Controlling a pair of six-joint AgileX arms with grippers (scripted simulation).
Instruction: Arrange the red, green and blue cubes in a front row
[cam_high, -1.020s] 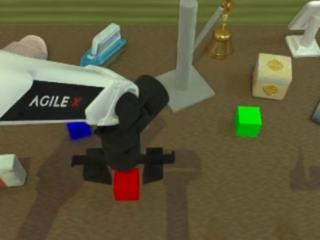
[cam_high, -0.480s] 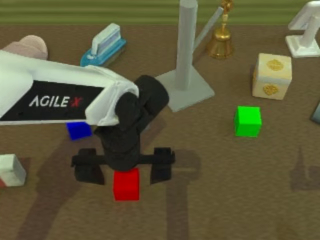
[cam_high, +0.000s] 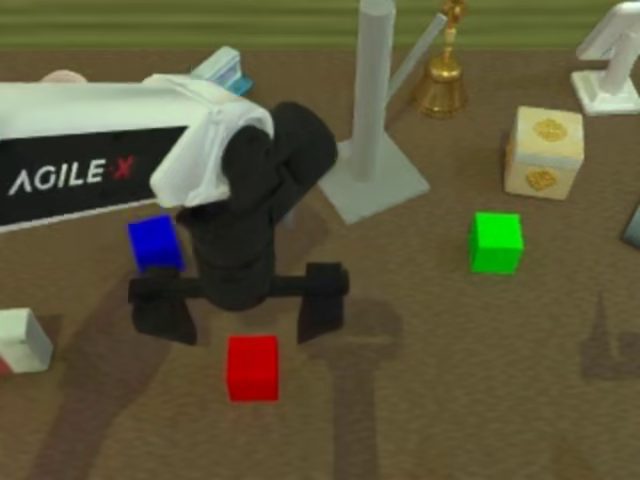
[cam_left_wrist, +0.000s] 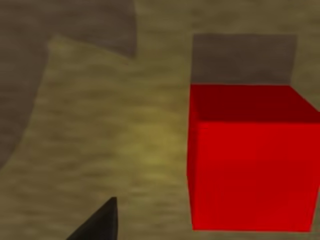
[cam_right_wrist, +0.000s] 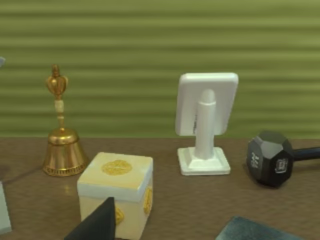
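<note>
The red cube (cam_high: 252, 367) rests on the brown table near the front, left of centre, and fills the left wrist view's right side (cam_left_wrist: 252, 160). My left gripper (cam_high: 240, 303) hovers just behind it, open wide, with nothing between its fingers; one dark fingertip (cam_left_wrist: 100, 222) shows. The blue cube (cam_high: 155, 242) sits behind and to the left, beside the left arm. Far off to the right lies the green cube (cam_high: 496, 241). My right gripper (cam_right_wrist: 165, 235) is outside the top view, parked facing the back right and open, showing one fingertip (cam_right_wrist: 99, 222).
A grey post on a base (cam_high: 372, 150) stands behind the left gripper. A gold bell (cam_high: 442, 85), cream box (cam_high: 543, 152) and white stand (cam_high: 610, 70) are at the back right. A white block (cam_high: 20, 340) lies at the left edge. A dumbbell (cam_right_wrist: 270, 159) lies near the right gripper.
My left gripper opened wider, let go of the red cube and drew up and back from it. The blue cube now shows fully. The red cube stays put.
</note>
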